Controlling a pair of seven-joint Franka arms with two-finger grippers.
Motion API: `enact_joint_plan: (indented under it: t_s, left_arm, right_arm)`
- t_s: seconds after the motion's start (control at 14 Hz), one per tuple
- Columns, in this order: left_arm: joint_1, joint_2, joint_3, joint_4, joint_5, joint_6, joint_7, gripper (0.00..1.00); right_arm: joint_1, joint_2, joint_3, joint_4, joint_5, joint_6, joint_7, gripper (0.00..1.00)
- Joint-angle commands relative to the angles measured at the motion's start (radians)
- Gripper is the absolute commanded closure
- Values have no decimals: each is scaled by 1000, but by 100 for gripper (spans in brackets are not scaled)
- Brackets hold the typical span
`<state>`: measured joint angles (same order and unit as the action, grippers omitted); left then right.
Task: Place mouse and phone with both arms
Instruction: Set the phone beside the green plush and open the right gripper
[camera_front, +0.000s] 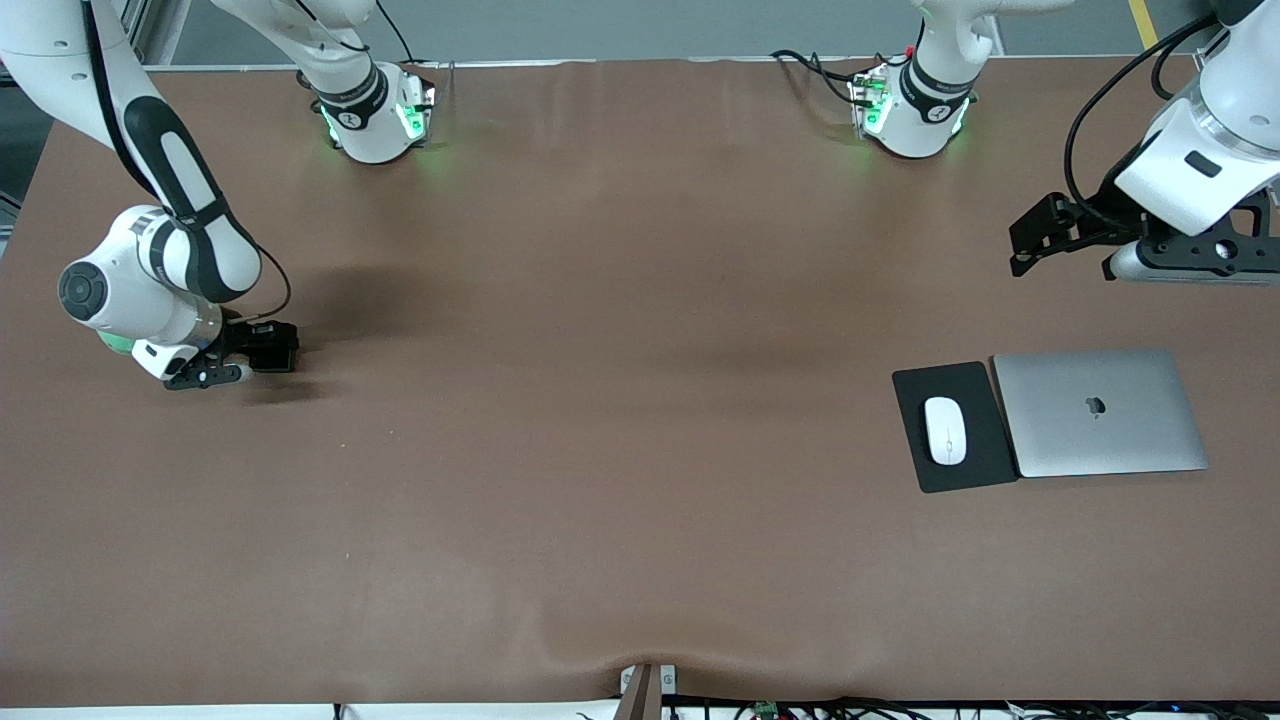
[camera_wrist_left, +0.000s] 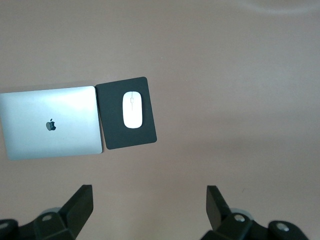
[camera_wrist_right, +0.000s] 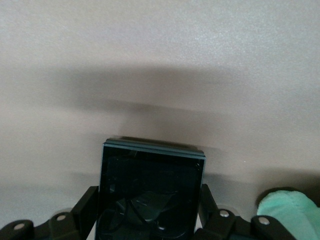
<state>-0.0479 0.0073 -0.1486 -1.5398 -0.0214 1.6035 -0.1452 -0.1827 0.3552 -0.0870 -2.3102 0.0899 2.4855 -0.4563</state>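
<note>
The white mouse (camera_front: 945, 430) lies on a matte black pad (camera_front: 960, 470) toward the left arm's end of the table; it also shows in the left wrist view (camera_wrist_left: 132, 110). My left gripper (camera_front: 1190, 260) hangs open and empty over bare table beside the laptop, with its own view (camera_wrist_left: 149, 205) showing the fingers wide apart. My right gripper (camera_front: 205, 377) is low at the right arm's end, shut on the black glossy phone (camera_wrist_right: 150, 190), which sits between its fingers (camera_wrist_right: 87, 205). In the front view the phone sticks out from the hand.
A closed silver laptop (camera_front: 1100, 412) lies against the pad, also in the left wrist view (camera_wrist_left: 50, 122). The brown table (camera_front: 620, 400) spreads between the two arms. The arm bases stand along the edge farthest from the front camera.
</note>
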Motion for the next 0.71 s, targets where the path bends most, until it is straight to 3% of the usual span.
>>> enact_joint_plan:
  t_s: [0.0,0.07,0.14,0.21,0.29,0.64]
  left_arm:
    - [3,-16,6,-6,-19,-30,15,0]
    - [5,-15,6,-8,-14,-30,19,0]
    - [14,-15,4,-8,-12,-31,19,0]
    - [16,-15,4,-8,-12,-30,21,0]
    - [16,-15,4,-5,-12,-30,21,0]
    - [17,-20,6,0,-12,-31,19,0]
  right_arm:
    - [-29,-5,16,-9,-10,15,-12,72]
    - [-29,-4,16,-11,-10,19,-13,66]
    - [-29,1,16,-11,-10,21,-13,50]
    - [-27,7,18,-9,-10,23,-13,17]
    - [-27,7,18,-9,-10,21,-13,0]
    - [-17,-60,21,23,-10,-72,2,0]
